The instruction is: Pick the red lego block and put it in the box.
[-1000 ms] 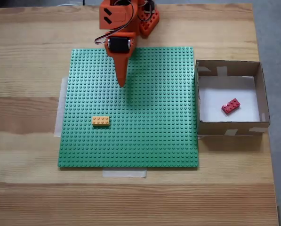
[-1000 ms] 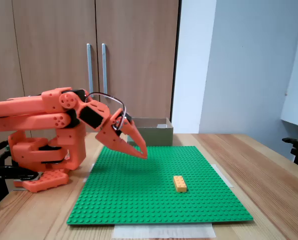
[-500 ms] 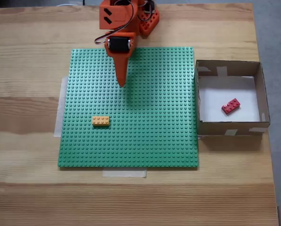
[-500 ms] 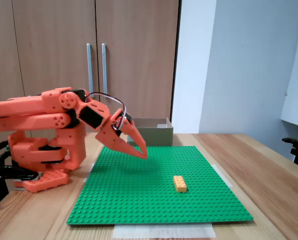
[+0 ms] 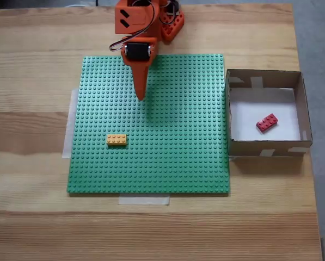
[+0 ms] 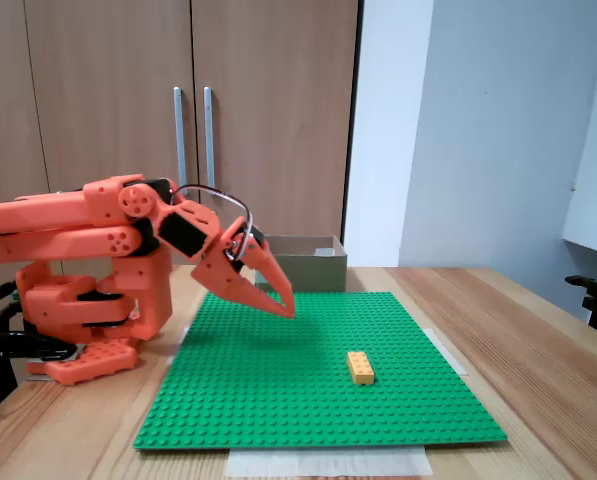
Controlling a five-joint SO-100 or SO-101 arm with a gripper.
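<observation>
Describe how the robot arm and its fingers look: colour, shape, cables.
The arm is bright orange plastic with black motor blocks at the joints. Thin cables loop over the wrist. The gripper has two long, tapering orange fingers ending in a point.

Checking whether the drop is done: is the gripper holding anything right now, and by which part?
Nothing is held. The gripper is shut and empty above the green baseplate; the red lego block lies inside the box.

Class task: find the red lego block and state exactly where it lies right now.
In a fixed view from above, the red lego block lies on the white floor of the box, right of the green baseplate, far from the gripper.
</observation>
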